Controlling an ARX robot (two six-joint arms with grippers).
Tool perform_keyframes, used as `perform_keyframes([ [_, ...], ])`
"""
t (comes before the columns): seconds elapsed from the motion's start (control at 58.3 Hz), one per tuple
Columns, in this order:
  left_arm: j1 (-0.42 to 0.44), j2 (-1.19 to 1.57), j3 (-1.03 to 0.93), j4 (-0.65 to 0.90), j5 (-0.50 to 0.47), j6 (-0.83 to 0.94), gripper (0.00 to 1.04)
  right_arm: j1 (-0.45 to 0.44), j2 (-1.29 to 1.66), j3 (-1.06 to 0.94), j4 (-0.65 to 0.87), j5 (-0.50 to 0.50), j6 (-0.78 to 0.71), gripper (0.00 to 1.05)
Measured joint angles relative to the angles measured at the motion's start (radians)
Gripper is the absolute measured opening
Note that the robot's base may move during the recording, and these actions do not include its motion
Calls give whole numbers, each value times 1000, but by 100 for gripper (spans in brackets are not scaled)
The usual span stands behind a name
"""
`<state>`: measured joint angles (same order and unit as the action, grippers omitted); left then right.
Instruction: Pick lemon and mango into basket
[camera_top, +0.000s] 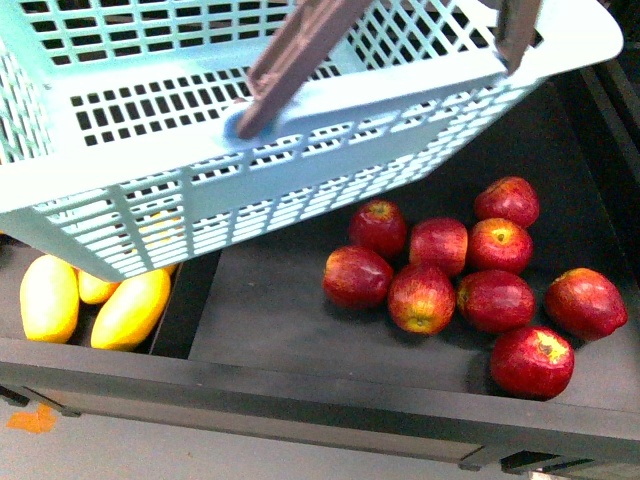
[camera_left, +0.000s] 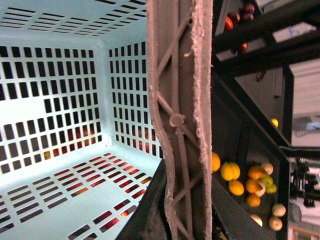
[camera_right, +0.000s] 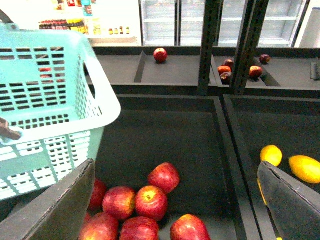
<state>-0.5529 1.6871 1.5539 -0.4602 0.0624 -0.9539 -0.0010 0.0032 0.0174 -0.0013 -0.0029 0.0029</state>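
The aqua slotted basket (camera_top: 150, 215) hangs tilted in the air over the back left of the shelf. Its grey-brown handle (camera_left: 175, 120) runs between the jaws of my left gripper (camera_left: 180, 220), which is shut on it. The basket's inside (camera_left: 60, 100) holds nothing. My right gripper (camera_right: 175, 220) is open above the red apples, with the basket (camera_right: 50, 125) to one side. In the bin past a divider lie the small yellow lemon (camera_right: 271, 155) and the longer mango (camera_right: 305, 168), close beside one finger (camera_right: 295, 205). Neither arm shows in the front view.
Several red apples (camera_top: 440, 275) lie in the dark middle bin. Long yellow oval fruits (camera_top: 130, 308) sit in the left bin, partly under the basket. A black divider (camera_right: 231, 165) separates the bins. Mixed yellow and orange fruits (camera_left: 235, 180) lie on a lower shelf.
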Motion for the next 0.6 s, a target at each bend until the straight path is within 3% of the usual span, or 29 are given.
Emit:
perform_keyframes([
  [0.326, -163, 5, 29, -5, 116, 18, 8, 0, 0, 0, 0, 0, 0, 96],
  [0.6, -155, 0, 29, -5, 90, 28, 8, 0, 0, 0, 0, 0, 0, 96],
])
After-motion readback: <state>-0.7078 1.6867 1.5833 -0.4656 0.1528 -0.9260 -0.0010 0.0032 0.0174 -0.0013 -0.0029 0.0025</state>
